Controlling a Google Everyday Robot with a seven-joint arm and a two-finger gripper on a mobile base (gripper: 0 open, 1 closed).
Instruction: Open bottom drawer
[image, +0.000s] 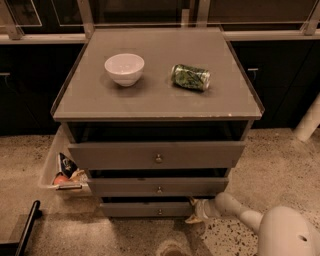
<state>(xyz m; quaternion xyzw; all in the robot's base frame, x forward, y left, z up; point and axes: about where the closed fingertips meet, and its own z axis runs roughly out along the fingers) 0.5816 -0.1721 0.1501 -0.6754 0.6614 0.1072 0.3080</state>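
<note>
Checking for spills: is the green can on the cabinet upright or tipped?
Tipped: the green can lies on its side. The gripper is low at the right end of the bottom drawer.
</note>
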